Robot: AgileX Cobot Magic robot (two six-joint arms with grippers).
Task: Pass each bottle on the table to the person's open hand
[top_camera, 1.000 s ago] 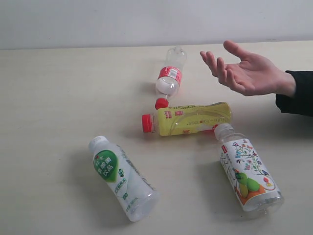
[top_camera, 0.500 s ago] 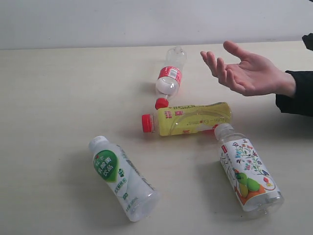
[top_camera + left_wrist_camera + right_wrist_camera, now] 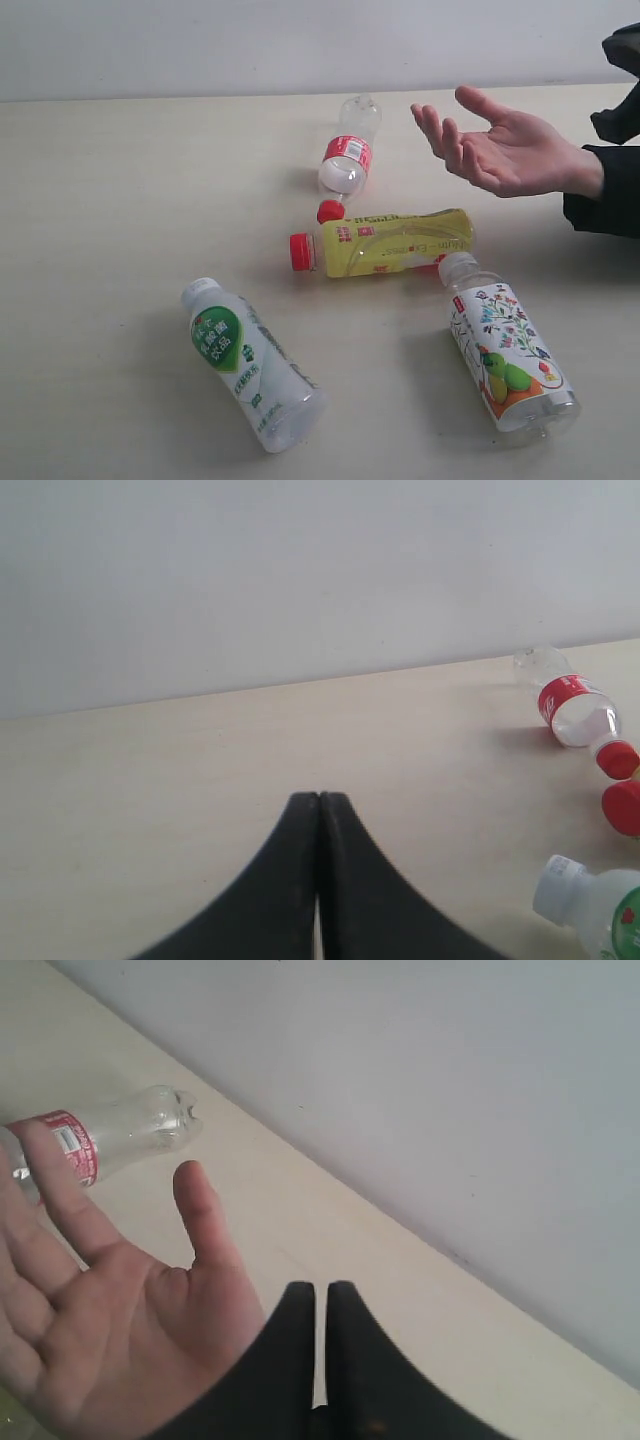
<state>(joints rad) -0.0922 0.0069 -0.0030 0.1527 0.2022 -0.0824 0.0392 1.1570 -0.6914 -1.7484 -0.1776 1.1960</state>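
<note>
Right gripper (image 3: 320, 1290): jaws all but pressed together with a thin slit between them, holding nothing. It hangs above the person's sleeve. Left gripper (image 3: 318, 798): jaws pressed together, empty, over bare table (image 3: 150, 780), well apart from the bottles.

The hand is open, palm up with fingers spread, and nothing is in it. No bottle has been handed over; all four lie on their sides on the table.
- Small bottle (image 3: 347, 160), red label, nearest the hand. Its red cap sits just beside the yellow bottle (image 3: 395, 243).
- Yellow bottle, red cap, in the middle.
- Floral bottle (image 3: 505, 345), to the right in the exterior view. Its white cap is at the yellow bottle's base end, and I cannot tell if they touch.
- Green-label bottle (image 3: 250, 365), near left, apart from the rest.

Handling, as a judgement: they look empty or nearly so, hence light. The thin smooth plastic is likely slippery and would dent under a hard squeeze. Being round, they would roll if nudged. Best hold is across the body at the label, jaws square to the bottle's length, not at the cap. The jaws must spread first. The small bottle looks the easiest first pick, but watch the yellow one next to its cap.
</note>
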